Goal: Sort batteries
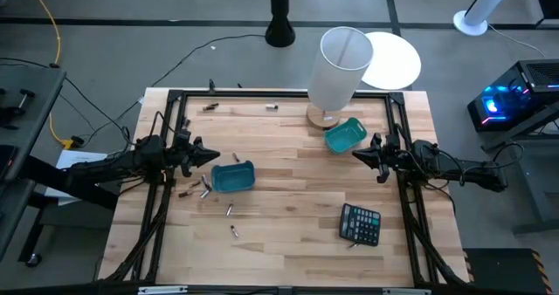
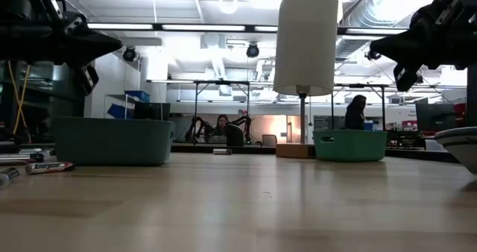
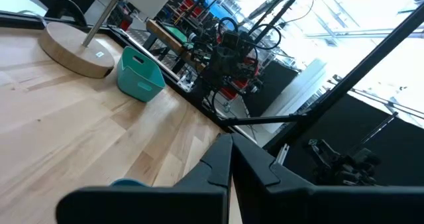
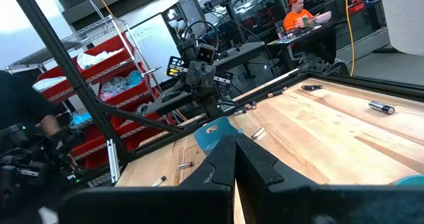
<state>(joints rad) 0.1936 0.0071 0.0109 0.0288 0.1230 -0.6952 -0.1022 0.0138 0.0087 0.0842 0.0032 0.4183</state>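
Left end effector (image 1: 212,155): hovering above the surface beside the left bin, fingers pinched together, nothing in them. I judge I'm parked here because the nearest loose pieces lie just below and beside me.
Batteries (image 1: 200,190): a small scatter on the surface just left of the left bin, a couple more (image 1: 232,220) further toward the front edge, and a few strays (image 1: 210,107) near the back rail. None sorted that I can see, so the job looks barely begun.
Left bin (image 1: 233,178): teal, open side up, sitting right by the scatter, a short carry for whatever I pick first. There's nothing inside.
Lamp (image 1: 336,68): standing at the back, between the two arms, its round base on the wood.
Right bin (image 1: 344,135): teal, tilted askew next to the lamp base, close to my other arm, probably for the second kind.
Right end effector (image 1: 362,154): waiting in the air just beside the right bin, fingers closed tight, holding nothing.
Calculator (image 1: 360,223): black, front right, no part of this sort.
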